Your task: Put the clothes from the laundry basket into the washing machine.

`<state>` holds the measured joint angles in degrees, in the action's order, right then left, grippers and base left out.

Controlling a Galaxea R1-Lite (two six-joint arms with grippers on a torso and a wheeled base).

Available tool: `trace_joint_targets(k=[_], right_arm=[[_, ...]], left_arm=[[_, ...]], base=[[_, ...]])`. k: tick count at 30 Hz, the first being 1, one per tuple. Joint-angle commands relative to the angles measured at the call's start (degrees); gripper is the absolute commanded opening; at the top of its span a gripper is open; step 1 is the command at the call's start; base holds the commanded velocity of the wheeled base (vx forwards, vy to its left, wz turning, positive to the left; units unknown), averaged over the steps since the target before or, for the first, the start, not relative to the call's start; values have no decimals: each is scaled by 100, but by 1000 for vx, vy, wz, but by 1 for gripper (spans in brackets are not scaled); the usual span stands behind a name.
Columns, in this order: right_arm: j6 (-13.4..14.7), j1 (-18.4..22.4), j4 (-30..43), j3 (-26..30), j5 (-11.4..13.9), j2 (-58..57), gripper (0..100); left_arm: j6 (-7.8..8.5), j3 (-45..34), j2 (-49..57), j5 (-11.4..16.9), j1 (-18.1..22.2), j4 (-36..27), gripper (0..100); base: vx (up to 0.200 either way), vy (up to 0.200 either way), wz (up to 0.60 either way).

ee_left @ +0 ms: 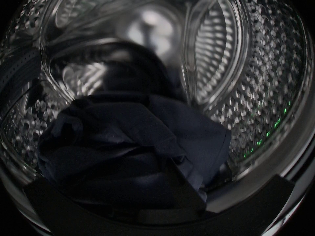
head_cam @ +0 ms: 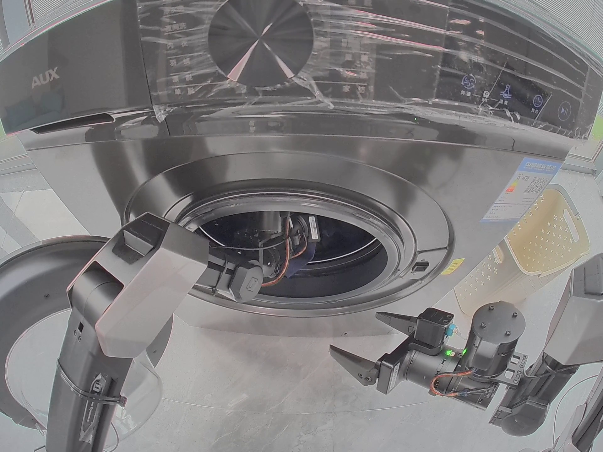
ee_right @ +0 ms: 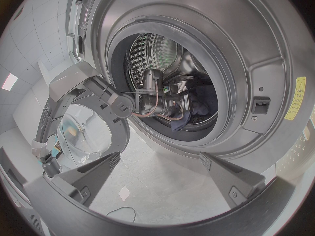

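- Black wedge-shaped fingers (ee_right: 229, 177) of the right end effector (head_cam: 356, 333) stood spread wide with nothing between them. It hung low in front of the washing machine (head_cam: 326, 158), outside the port, with open floor (ee_right: 164, 187) beneath it.
- Inside the drum (ee_left: 262, 82), the left end effector (ee_right: 192, 107) had hold of the clothes (ee_left: 131, 141). It was nearly closed.
- Those clothes, dark blue and soft, lay in a crumpled heap at the bottom of the drum, near its front lip.
- Shiny metal formed the drum wall, dimpled all over with small bumps, and ribbed paddles rose from it.
- Across the lower left part of the round port lay the left arm (head_cam: 144, 277), taking up part of the opening, while the part toward the right was free.
- On the machine's left, the round door (head_cam: 38, 296) with its clear window stood swung wide open, behind the left arm.
- To the machine's right, near the right arm, stood the laundry basket (head_cam: 540, 246), pale cream plastic pierced with small cross-shaped holes.
- Wrinkled clear film covered the control panel around its round dial (head_cam: 260, 36).
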<state>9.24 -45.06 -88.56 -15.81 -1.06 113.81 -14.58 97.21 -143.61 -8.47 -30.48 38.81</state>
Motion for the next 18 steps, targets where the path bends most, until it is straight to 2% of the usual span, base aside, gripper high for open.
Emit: trace_joint_targets(k=[1,7,17,18], right_arm=[[-1,-3,-3,-1,1,1,100],[-1,-3,-3,-18,1,-8,100],[8,-3,-3,-18,1,1,100],[-1,-3,-3,-18,1,-8,100]], left_arm=[[-63,1107,-502,-374,130,311,0],[-63,1738,-765,-454,147,434,0],[-27,1738,-871,-445,156,513,0],[-19,1738,-862,-445,156,513,100]], base=[[0,0,0],[0,0,0],[0,0,0],[0,0,0]])
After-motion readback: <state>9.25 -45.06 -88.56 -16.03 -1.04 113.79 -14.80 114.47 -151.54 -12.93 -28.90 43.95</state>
